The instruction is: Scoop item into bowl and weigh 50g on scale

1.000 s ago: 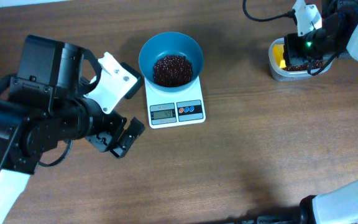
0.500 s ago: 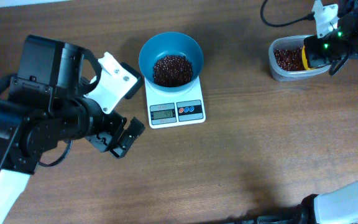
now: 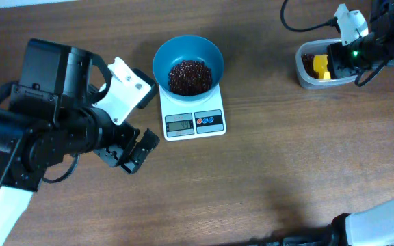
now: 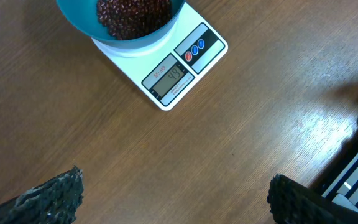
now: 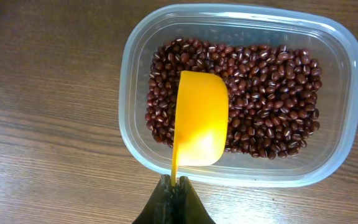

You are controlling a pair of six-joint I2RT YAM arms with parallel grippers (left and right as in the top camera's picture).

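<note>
While bowl (image 3: 161, 57) of beans (image 3: 188, 76) tops scale (image 3: 191, 134), display end nearest left claw (image 3: 134, 153)

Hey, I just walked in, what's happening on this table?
The right gripper holds a yellow scoop by its handle, over the clear tub of beans. The blue bowl sits on the scale with a heap of beans in it, and the display reads 49, short of 50. The left gripper is open beside the scale, touching nothing.
</note>
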